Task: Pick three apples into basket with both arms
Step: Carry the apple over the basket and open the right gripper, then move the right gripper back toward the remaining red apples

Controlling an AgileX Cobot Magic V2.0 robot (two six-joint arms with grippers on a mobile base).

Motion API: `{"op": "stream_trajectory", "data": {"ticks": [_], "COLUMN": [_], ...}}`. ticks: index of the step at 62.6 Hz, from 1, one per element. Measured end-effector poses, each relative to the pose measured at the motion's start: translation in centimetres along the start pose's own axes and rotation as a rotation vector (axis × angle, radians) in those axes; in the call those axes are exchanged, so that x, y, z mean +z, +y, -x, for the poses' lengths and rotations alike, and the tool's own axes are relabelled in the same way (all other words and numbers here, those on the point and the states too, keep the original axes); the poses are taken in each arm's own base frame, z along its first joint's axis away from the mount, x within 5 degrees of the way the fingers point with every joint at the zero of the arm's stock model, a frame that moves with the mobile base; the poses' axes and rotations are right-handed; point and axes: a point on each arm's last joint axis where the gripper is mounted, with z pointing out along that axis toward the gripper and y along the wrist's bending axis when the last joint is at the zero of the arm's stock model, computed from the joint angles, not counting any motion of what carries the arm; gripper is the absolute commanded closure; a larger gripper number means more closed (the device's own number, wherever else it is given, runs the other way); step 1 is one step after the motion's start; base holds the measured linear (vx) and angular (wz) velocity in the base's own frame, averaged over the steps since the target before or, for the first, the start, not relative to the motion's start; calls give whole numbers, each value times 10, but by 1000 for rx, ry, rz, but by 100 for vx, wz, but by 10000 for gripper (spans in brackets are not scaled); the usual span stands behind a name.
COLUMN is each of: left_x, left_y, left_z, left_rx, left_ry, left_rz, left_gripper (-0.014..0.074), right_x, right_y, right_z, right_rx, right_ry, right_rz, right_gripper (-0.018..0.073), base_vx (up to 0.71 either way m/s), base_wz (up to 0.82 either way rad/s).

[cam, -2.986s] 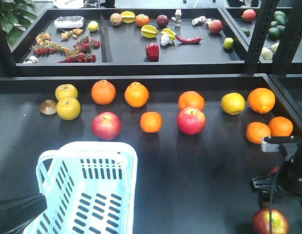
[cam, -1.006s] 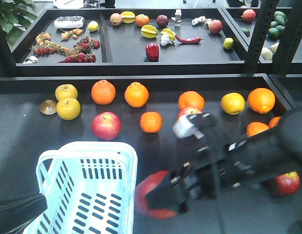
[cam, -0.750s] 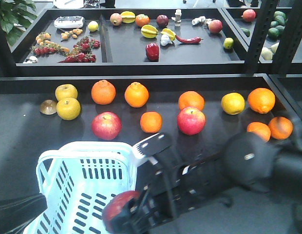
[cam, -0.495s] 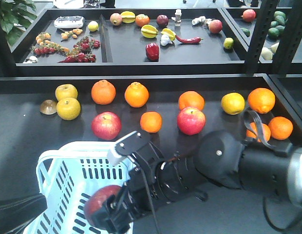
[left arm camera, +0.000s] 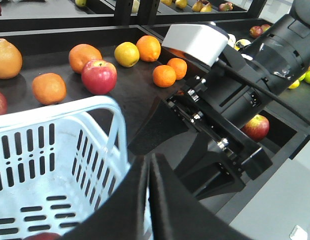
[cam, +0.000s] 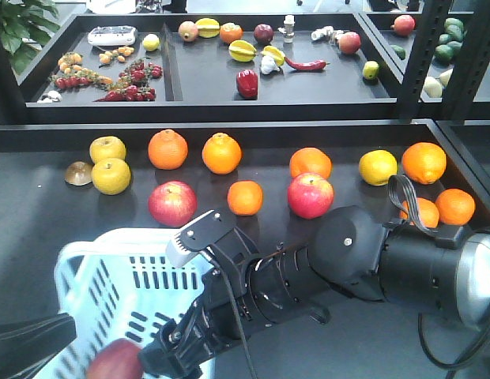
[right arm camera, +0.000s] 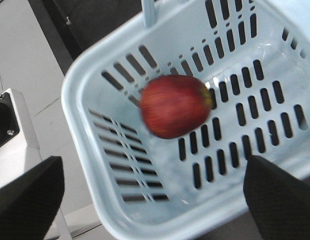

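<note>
On the black table (cam: 39, 229): scattered oranges (cam: 167, 149), three yellow fruits (cam: 111, 175), two pink-red apples (cam: 172, 204).

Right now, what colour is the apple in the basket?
The apple is dark red, clearest in the right wrist view.

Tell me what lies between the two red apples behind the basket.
One orange lies between the left red apple and the right red apple, touching neither; the front-facing view shows it.

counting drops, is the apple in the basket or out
In: the apple shows inside the basket walls, free of the open right end effector.
</note>
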Motion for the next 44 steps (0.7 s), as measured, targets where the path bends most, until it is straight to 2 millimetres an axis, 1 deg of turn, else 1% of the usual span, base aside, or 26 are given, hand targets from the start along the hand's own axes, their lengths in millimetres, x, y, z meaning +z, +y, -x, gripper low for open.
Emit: {"op": "stream_trajectory", "data": {"ticks": [8,10,12,21,22,26,27,28,36,44], "left_x": [0,0,0,0,0,0,0,0,0,0], "left_y": [0,0,0,0,0,0,0,0,0,0], "left_z": [0,0,0,0,0,0,0,0,0,0], "left_rx": [0,0,0,0,0,0,0,0,0,0], "left_ry": [0,0,0,0,0,0,0,0,0,0], "left_rz": [0,0,0,0,0,0,0,0,0,0], "left_gripper": [602,602,602,602,602,602,602,602,602,602], "right_x": [0,-1,-3,-18,-20,-28,-31,-34,-56,-84], "right_y": [1,1,3,11,12,16,16,17,22,17], "right_z": [0,0,1,2,1,-1,-1,-2,-9,-20], "right_rx": [8,8,9,18,20,19,20,20,35,50], "right_ry": [3,2,-1,3,9,36,44,55,120,207], "right_rz": [7,9,12,26,26,18,14,8,-62,-247], "right_gripper": [1,54,85,358,403,521,563,575,568,568], "base_vx": [0,0,0,0,0,0,0,0,0,0], "base_wz": [0,0,0,0,0,0,0,0,0,0]}}
